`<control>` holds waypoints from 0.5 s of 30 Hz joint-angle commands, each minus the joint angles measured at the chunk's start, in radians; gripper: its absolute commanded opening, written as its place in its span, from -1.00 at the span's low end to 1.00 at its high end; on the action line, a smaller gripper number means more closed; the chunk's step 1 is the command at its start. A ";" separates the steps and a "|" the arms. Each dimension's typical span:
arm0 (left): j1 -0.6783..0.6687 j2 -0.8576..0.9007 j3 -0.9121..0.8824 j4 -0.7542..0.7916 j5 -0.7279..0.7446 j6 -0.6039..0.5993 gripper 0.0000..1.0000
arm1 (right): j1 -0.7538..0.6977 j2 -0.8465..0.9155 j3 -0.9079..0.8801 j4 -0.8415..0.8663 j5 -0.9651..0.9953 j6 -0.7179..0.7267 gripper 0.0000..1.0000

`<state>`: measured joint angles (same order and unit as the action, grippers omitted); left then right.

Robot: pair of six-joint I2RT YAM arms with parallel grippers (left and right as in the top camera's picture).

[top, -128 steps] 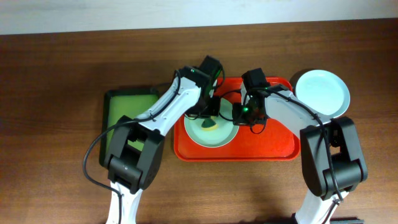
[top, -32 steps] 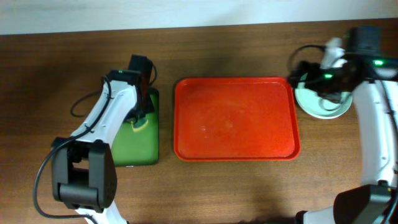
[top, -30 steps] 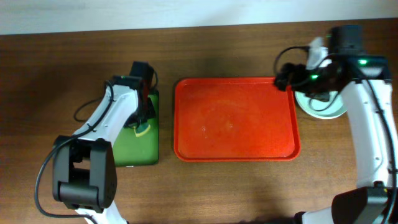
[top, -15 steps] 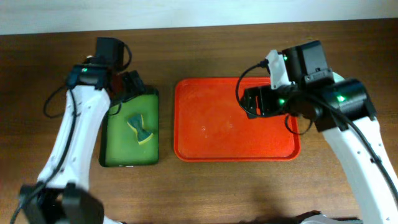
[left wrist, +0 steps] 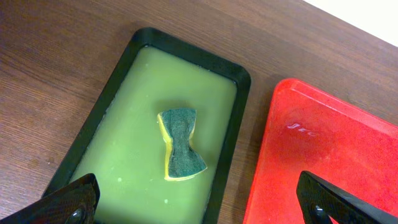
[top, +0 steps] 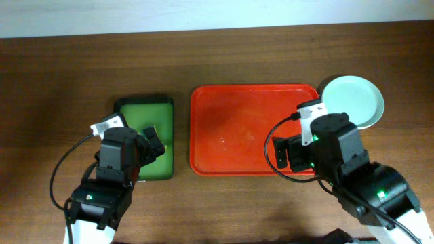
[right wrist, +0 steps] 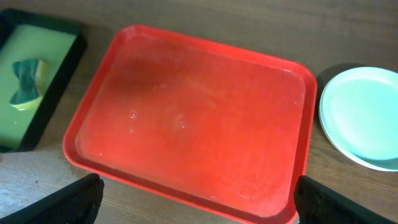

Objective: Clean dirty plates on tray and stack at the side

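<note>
The red tray (top: 254,129) lies bare in the middle of the table, also seen in the right wrist view (right wrist: 186,118) and at the right of the left wrist view (left wrist: 329,155). The plates (top: 352,100) sit stacked on the wood just off the tray's far right corner, pale mint on top (right wrist: 367,115). My left gripper (left wrist: 198,206) hangs open high over the green tray's near end, holding nothing. My right gripper (right wrist: 199,202) hangs open above the red tray's front edge, also holding nothing. In the overhead view both grippers (top: 150,144) (top: 288,154) are raised towards the camera.
A dark-rimmed green tray (top: 146,108) of soapy liquid lies left of the red tray, with a yellow and green sponge (left wrist: 180,144) lying loose in it. The sponge (right wrist: 26,84) also shows at the left of the right wrist view. Bare wood surrounds both trays.
My left gripper opened and let go of the sponge in the green tray. Both arms drew back from the far side towards the front and rose; the right arm left the plate stack.
</note>
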<state>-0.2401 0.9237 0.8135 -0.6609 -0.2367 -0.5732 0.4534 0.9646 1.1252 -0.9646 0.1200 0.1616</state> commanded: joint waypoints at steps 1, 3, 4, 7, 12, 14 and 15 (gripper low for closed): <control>-0.002 -0.002 -0.009 -0.009 -0.014 -0.010 0.99 | 0.005 0.061 -0.006 0.000 0.023 0.012 0.97; -0.002 -0.002 -0.009 -0.010 -0.014 -0.010 0.99 | 0.005 0.112 -0.006 0.001 0.023 0.012 0.97; -0.002 -0.002 -0.009 -0.010 -0.014 -0.010 0.99 | 0.005 0.151 -0.006 0.001 0.023 0.012 0.97; -0.002 -0.002 -0.009 -0.010 -0.014 -0.010 0.99 | 0.005 0.263 -0.006 -0.052 0.053 -0.007 0.97; -0.002 -0.002 -0.009 -0.010 -0.014 -0.010 0.99 | 0.005 0.340 -0.006 -0.053 0.041 -0.006 0.97; -0.002 -0.002 -0.009 -0.010 -0.014 -0.010 0.99 | 0.005 0.337 -0.007 -0.046 0.035 0.005 0.97; -0.002 -0.002 -0.009 -0.010 -0.014 -0.010 0.99 | 0.003 0.327 -0.008 -0.029 0.034 0.005 0.97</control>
<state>-0.2401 0.9237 0.8135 -0.6685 -0.2371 -0.5732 0.4534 1.3025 1.1244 -1.0122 0.1455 0.1581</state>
